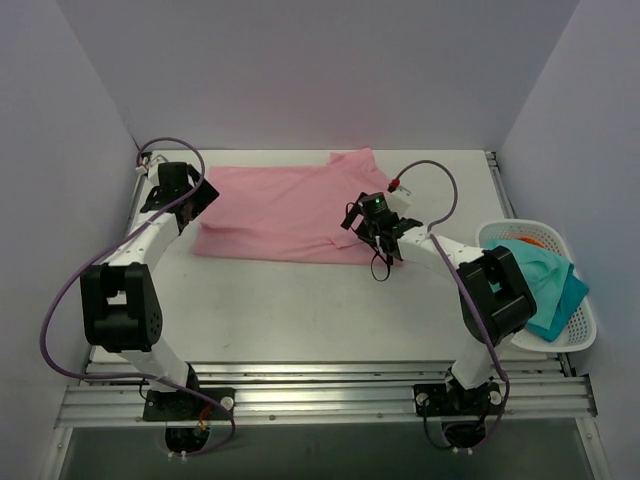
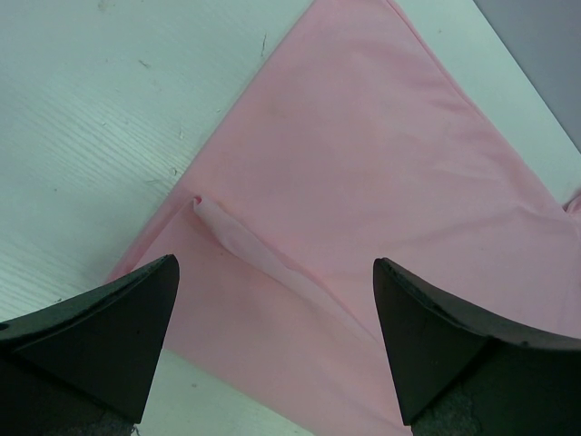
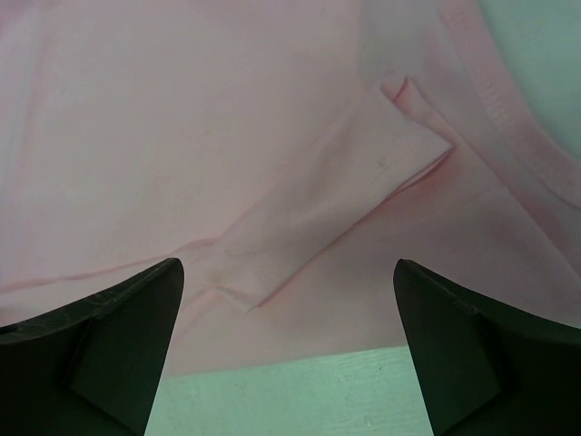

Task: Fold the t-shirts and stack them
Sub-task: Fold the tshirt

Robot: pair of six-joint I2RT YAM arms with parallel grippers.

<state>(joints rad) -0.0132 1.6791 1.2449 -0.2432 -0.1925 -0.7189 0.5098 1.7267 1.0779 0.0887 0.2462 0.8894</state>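
Observation:
A light pink t-shirt [image 1: 280,210] lies partly folded across the far half of the table, one sleeve sticking out at the far right. My left gripper [image 1: 190,205] is open above the shirt's left edge; in the left wrist view the pink cloth [image 2: 363,163] and a small fold [image 2: 227,232] lie between its fingers [image 2: 118,336]. My right gripper [image 1: 372,232] is open above the shirt's near right corner; the right wrist view shows the folded sleeve [image 3: 336,209] just beyond the fingers [image 3: 472,345]. Neither gripper holds anything.
A white basket [image 1: 575,330] at the table's right edge holds teal cloth [image 1: 545,280] and something orange [image 1: 530,240]. White walls enclose the table on three sides. A metal rail [image 1: 320,400] runs along the near edge.

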